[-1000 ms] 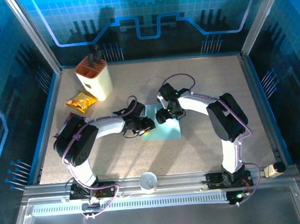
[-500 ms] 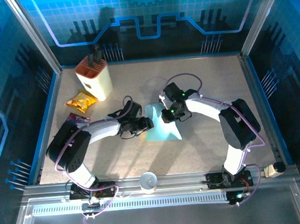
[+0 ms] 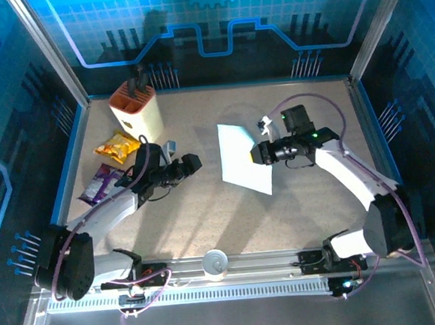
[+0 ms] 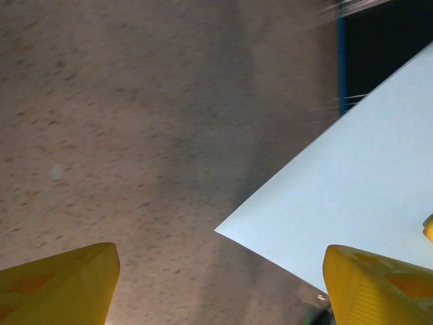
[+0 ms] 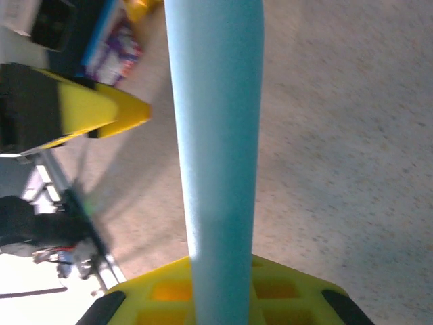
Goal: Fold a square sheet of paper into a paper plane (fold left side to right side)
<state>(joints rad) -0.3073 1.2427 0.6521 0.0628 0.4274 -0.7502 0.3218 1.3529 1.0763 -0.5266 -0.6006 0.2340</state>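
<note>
The square sheet of paper point(image 3: 243, 157) is light blue and hangs off the table at a tilt, left of my right gripper point(image 3: 260, 153), which is shut on its right edge. In the right wrist view the sheet point(image 5: 216, 135) rises as a narrow blue band out of the shut gripper point(image 5: 220, 298). My left gripper point(image 3: 191, 164) stands open to the sheet's left, apart from it. In the left wrist view the yellow fingertips point(image 4: 61, 284) are spread wide, and a corner of the sheet point(image 4: 352, 196) shows ahead on the right. The paper plane is out of view.
A cream knife block point(image 3: 137, 112) stands at the back left. A yellow snack packet point(image 3: 117, 148) and a purple snack packet point(image 3: 102, 183) lie near the left wall. A white round object point(image 3: 215, 262) sits at the front rail.
My right gripper shut on the sheet and carried it up and to the right, off the table. My left gripper opened and drew back to the left.
</note>
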